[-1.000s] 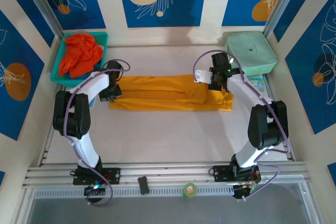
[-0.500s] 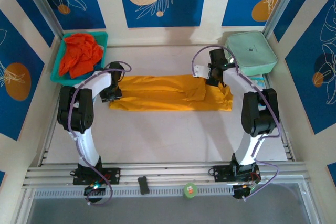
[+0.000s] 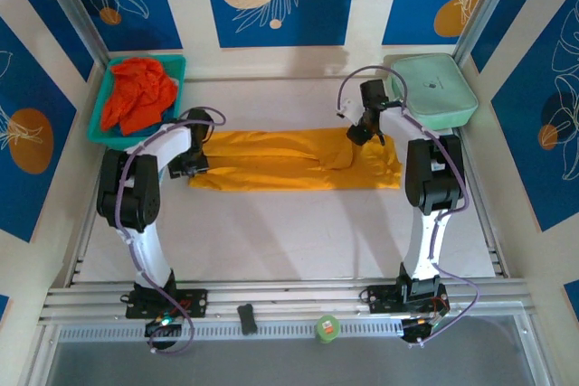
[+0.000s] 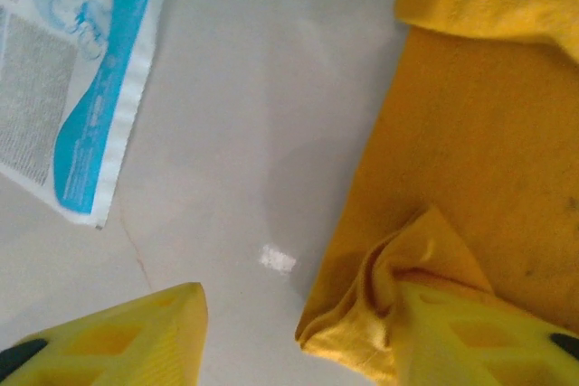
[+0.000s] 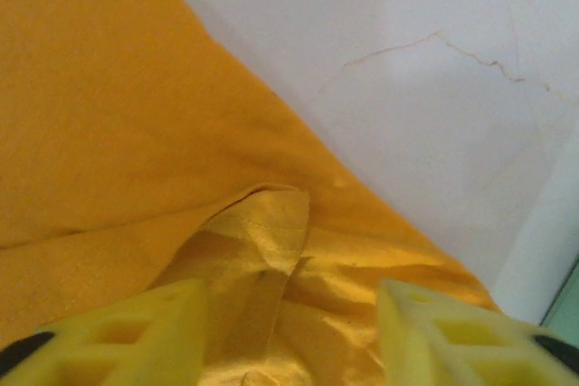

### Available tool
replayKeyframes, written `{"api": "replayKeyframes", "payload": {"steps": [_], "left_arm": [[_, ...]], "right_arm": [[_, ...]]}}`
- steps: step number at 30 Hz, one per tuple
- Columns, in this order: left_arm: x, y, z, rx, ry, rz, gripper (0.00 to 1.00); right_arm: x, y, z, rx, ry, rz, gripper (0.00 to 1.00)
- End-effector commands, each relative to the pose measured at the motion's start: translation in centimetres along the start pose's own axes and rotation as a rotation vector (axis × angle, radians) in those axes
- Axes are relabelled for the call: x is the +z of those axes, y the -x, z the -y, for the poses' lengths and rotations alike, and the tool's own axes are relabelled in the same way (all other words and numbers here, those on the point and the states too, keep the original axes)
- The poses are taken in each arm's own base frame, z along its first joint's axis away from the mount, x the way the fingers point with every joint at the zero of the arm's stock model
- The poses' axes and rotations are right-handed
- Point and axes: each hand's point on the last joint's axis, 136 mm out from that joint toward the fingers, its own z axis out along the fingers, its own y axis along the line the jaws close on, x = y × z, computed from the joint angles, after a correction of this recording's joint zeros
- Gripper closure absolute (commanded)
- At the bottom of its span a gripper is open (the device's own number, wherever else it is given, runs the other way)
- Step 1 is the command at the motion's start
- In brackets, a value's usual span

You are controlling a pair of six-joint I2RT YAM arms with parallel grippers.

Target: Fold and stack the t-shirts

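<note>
- Here, the left pincer (image 4: 298, 300) stands open in its wrist view. Its two yellow fingers (image 4: 118, 336) sit well apart at the bottom of the frame and grip nothing.
- A bunched corner of the yellow-orange t-shirt (image 4: 470, 133) rises just beside the lower-right finger. Whether cloth and finger touch, I cannot tell.
- Bare pale desk (image 4: 271, 133) shows in the gap between the fingers and fills the middle of that frame.
- A blue-and-white printed packet (image 4: 81, 106) lies flat on the desk at the upper left of the same frame, apart from the shirt.
- The right pincer (image 5: 289, 291) is open too, fingers spread at the lower edge of its wrist view. A raised fold of the shirt lies loose between them.
- In that view the shirt covers the left and lower part, and its edge runs diagonally toward the lower right.
- From above, the shirt lies as a long folded strip across the middle of the desk. The left pincer is at its left end and the right pincer is over its right part.
- The red-orange t-shirt (image 3: 137, 97) sits crumpled in the teal basket (image 3: 172, 62) at the upper left.
- A mint-green case (image 3: 432, 89) rests at the upper right, just beyond the right pincer.
</note>
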Motion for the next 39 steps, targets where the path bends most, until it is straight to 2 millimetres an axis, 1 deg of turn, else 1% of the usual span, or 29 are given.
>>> {"api": "replayKeyframes", "payload": {"steps": [1,3,5,6,7,8,9,11,13,15,18,22,25,30,33,39], "left_arm": [[-2.2,-0.3,-2.1,-0.022,0.016,0.026,0.39],[-3.5,-0.2,-2.3,-0.032,-0.009,0.055,0.33],[-4.9,-0.2,-2.5,-0.042,-0.041,0.088,0.29],[-5.8,-0.1,-2.6,-0.049,-0.060,0.107,0.27],[-6.4,-0.1,-2.7,-0.053,-0.074,0.122,0.25],[-7.4,0.0,-2.8,-0.058,-0.095,0.144,0.24],[-8.0,0.0,-2.9,-0.060,-0.109,0.157,0.23],[-9.2,-0.1,-3.0,-0.065,-0.134,0.176,0.22],[-10.0,-0.3,-3.1,-0.065,-0.150,0.186,0.21],[-10.5,-0.9,-3.2,-0.060,-0.160,0.188,0.20],[-11.0,-1.6,-3.4,-0.055,-0.170,0.200,0.17],[-11.5,-2.3,-3.5,-0.047,-0.188,0.222,0.11],[-11.8,-2.7,-4.0,-0.042,-0.179,0.233,0.07],[-12.2,-3.0,-4.6,-0.039,-0.169,0.236,0.06],[-12.5,-3.0,-4.7,-0.038,-0.167,0.239,0.06],[-13.0,-2.8,-4.9,-0.041,-0.167,0.248,0.05]], "right_arm": [[-3.3,2.0,1.2,0.245,-0.002,0.084,0.43],[-5.5,2.0,1.8,0.385,-0.031,0.099,0.41],[-7.5,0.9,2.4,0.600,-0.054,0.055,0.39],[-8.3,0.1,1.9,0.730,-0.021,0.013,0.39],[-8.7,-0.6,1.1,0.839,0.025,-0.025,0.39],[-9.1,-1.1,-0.5,0.935,0.107,-0.065,0.40],[-9.1,-1.3,-2.2,0.995,0.187,-0.088,0.40],[-8.7,-1.8,-5.0,1.071,0.293,-0.102,0.39],[-8.1,-2.3,-6.8,1.136,0.344,-0.107,0.38],[-7.2,-2.8,-8.1,1.175,0.372,-0.115,0.38],[-6.1,-2.5,-9.3,1.187,0.404,-0.109,0.36],[-4.6,-2.3,-10.0,1.201,0.416,-0.118,0.35],[-3.3,-2.4,-10.5,1.215,0.423,-0.141,0.35],[-1.3,-1.7,-11.0,1.221,0.452,-0.163,0.36],[-1.0,-0.2,-10.8,1.213,0.476,-0.140,0.37],[-2.0,4.0,-10.3,1.189,0.525,-0.094,0.38]]}}
